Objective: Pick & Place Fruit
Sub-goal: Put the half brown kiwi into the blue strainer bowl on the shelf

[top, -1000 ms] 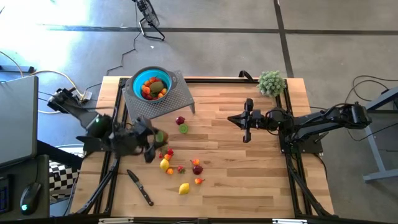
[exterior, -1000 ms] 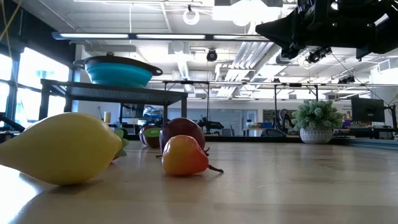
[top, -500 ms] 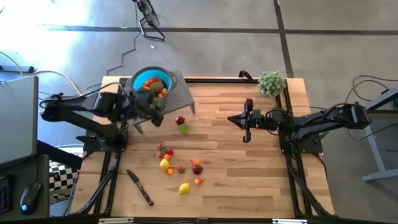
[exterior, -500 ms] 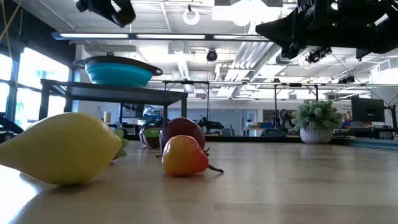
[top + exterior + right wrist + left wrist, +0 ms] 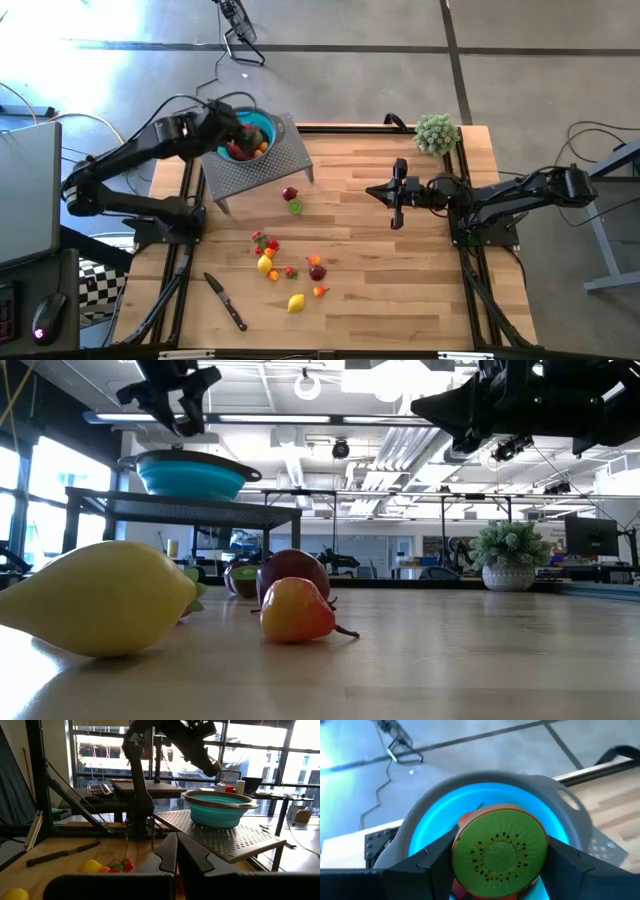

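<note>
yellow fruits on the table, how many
2: one yellow fruit in the loose cluster left of centre, the other apart from it, right of the knife. Others may lie hidden in the teal bowl.

Left gripper (image 5: 238,136) is blocking the space over the bowl (image 5: 262,124) on the perforated stand (image 5: 270,160). Fruit (image 5: 290,270) and knife (image 5: 226,301) are crowding the counter's (image 5: 400,290) front left. Bare wood is lying open front right. Plant (image 5: 436,132) is occupying the far right corner, right gripper (image 5: 398,194) hovering mid-counter.

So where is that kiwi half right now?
The kiwi half sits between the left gripper's fingers, held just above the teal bowl on the perforated metal stand at the table's back left.
</note>
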Controlling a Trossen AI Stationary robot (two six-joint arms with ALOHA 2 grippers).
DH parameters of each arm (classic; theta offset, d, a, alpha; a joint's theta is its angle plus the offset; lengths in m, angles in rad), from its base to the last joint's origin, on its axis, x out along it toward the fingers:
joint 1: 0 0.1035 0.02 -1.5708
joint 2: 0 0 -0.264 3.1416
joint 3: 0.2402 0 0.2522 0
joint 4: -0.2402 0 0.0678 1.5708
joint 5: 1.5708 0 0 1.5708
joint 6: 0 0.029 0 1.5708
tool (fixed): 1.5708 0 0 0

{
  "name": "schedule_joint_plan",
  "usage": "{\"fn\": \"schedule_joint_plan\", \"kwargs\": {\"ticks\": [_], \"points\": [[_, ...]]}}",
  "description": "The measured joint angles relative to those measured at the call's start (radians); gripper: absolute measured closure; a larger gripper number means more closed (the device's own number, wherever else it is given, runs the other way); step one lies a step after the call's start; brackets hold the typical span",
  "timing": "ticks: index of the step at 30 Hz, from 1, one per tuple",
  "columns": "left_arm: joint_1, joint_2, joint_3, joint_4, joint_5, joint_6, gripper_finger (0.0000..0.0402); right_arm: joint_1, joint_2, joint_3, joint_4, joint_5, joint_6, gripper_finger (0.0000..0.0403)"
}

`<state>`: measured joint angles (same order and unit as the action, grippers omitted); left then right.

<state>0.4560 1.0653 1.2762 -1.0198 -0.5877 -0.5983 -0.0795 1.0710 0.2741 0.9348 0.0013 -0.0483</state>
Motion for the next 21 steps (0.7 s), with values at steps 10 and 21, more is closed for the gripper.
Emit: {"fn": "schedule_joint_plan", "kwargs": {"ticks": [10, 21], "points": [[0.094, 0.08, 0.0, -0.002, 0.102, 0.017, 0.0174, 0.0, 0.0, 0.0, 0.0, 0.0, -0.008, 0.04], [0.094, 0.237, 0.0, -0.008, 0.102, 0.072, 0.0174, 0.0, 0.0, 0.0, 0.0, 0.0, -0.009, 0.04]]}}
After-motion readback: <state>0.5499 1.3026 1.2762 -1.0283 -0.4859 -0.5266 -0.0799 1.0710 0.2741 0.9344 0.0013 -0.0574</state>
